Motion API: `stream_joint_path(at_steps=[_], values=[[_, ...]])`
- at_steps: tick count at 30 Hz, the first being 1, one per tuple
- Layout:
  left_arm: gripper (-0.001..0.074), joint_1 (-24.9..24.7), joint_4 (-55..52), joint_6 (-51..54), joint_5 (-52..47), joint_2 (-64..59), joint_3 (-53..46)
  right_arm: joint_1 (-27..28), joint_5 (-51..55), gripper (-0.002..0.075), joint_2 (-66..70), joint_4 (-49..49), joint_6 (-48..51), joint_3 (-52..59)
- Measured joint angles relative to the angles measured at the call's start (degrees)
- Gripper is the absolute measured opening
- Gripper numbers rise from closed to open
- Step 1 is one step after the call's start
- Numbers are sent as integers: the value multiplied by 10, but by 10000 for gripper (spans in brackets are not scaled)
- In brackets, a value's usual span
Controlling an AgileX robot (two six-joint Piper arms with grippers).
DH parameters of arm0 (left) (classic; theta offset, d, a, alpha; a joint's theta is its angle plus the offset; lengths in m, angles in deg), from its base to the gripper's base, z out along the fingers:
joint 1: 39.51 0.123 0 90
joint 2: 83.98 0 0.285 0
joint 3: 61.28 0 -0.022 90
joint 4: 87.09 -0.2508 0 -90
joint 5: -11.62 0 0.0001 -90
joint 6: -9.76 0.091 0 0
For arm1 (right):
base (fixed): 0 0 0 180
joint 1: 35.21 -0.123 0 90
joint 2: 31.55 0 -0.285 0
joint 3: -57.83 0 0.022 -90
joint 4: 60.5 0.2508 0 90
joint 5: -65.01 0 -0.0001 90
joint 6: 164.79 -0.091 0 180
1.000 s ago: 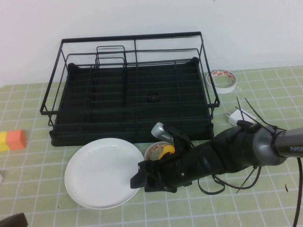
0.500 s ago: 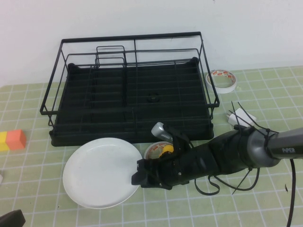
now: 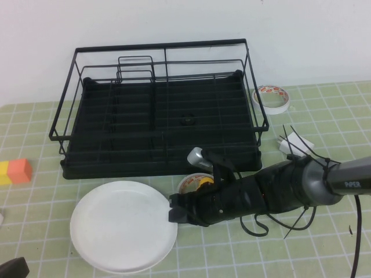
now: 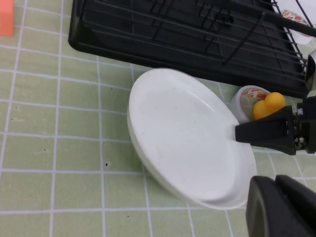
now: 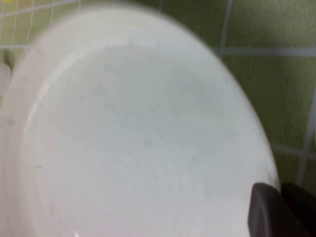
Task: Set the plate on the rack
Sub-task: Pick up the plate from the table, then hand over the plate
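My right gripper (image 3: 177,211) touched the plate (image 3: 123,233) at its 3 o'clock rim, grasp unclear; left gripper (image 4: 281,207) hovered near, grasp unclear. Plate might skid away from the rack (image 3: 159,110).

**Green checked table against a plain white wall**

A pale green tablecloth (image 3: 46,191) ruled with thin white grid lines covered the table across the lower half of the frame. Behind it, a bare white wall (image 3: 174,23) filled the upper part. The light was even and soft, with only faint shadows along the wall's base.
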Motion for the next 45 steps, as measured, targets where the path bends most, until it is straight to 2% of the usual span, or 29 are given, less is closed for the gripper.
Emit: stream_joint_path(at_steps=[8,10,12,18,21,24,31,33,37,39,42,45], values=[[0,0,-1,0,2,0,0,-7,10,11,-7,-10,15,1],[22,0,-1,0,8,0,-2,-11,14,11,-20,-14,25,1],[85,0,4,0,14,0,-3,-15,24,11,-40,-14,43,1],[386,0,-3,-13,20,0,-5,-27,58,10,-101,-17,66,1],[440,0,-40,-59,22,0,-6,-33,73,10,-126,-19,75,1],[457,0,-87,-118,25,0,-6,-40,86,10,-143,-20,92,1],[439,0,-116,-161,26,0,-6,-47,162,10,-148,-23,181,2],[382,0,-117,-162,26,0,-6,-50,180,11,-148,-23,202,2],[167,0,-116,-161,26,0,-6,-50,206,16,-148,-18,261,2],[104,0,-102,-160,28,3,-5,-48,206,17,-148,-17,302,2],[103,0,-98,-160,28,4,-5,-46,210,37,-147,-14,326,2],[103,0,-99,-158,28,4,-5,-46,219,122,-147,-14,329,2]])
